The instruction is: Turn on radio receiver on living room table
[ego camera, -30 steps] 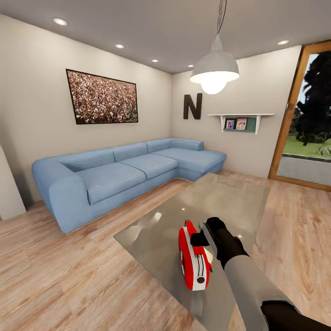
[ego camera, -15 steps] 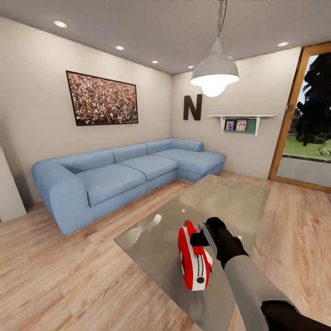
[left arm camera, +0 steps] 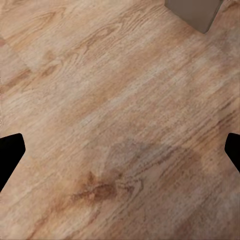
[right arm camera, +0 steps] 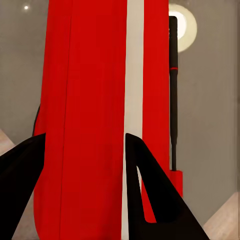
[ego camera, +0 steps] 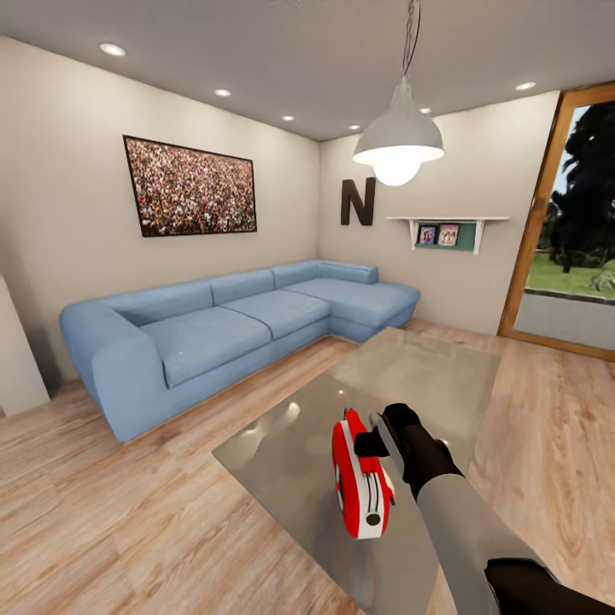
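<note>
the radio receiver [ego camera: 362,480] stands on edge on the near end of the glass table [ego camera: 427,376], the right gripper [ego camera: 373,442] clasping its top; the left gripper [left arm camera: 120,150] hangs spread wide over the wood floor [left arm camera: 100,90], the blue sofa [ego camera: 222,325] beyond

Head view: up high, looking forward and down across the table [ego camera: 427,376] toward the sofa [ego camera: 231,329] corner, with the right arm [ego camera: 465,521] coming in from the lower right. Right wrist view: jammed right up against the radio [right arm camera: 95,120], pointing down at the glass, lamp reflection [right arm camera: 182,27] included. Shares radio [ego camera: 360,483] and tabletop with the head view. Left wrist view: aimed straight down at plank floor [left arm camera: 115,125], fairly close, fingertips [left arm camera: 10,150] at both edges.
</note>
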{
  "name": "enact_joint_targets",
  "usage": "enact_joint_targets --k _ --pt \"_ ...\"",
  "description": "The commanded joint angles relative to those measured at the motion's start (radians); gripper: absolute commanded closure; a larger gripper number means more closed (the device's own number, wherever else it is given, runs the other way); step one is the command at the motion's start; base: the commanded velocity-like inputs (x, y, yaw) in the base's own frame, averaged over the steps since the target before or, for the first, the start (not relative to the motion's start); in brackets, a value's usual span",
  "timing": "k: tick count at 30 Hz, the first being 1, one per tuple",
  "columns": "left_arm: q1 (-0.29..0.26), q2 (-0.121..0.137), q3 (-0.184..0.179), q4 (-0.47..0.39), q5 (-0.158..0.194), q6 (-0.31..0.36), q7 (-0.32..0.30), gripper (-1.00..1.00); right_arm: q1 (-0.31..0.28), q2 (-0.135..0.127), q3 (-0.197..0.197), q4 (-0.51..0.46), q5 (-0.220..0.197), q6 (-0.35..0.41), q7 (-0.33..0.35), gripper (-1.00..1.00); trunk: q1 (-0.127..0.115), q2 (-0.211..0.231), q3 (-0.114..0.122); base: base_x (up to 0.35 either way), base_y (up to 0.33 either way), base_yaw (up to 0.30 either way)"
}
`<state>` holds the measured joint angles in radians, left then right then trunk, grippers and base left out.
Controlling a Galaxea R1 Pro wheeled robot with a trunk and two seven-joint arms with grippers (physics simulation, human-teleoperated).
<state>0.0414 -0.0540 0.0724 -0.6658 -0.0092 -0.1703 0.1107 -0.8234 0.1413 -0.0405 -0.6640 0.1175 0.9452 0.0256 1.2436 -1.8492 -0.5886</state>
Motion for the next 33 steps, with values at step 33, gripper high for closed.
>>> enact_joint_targets --k 33 --pt "0.0 0.0 0.001 0.0 0.0 0.002 0.0 -1.0 0.0 -0.073 0.002 -0.005 -0.001 -0.082 0.158 1.0 -0.127 0.231 0.104 0.0 0.0 0.0"
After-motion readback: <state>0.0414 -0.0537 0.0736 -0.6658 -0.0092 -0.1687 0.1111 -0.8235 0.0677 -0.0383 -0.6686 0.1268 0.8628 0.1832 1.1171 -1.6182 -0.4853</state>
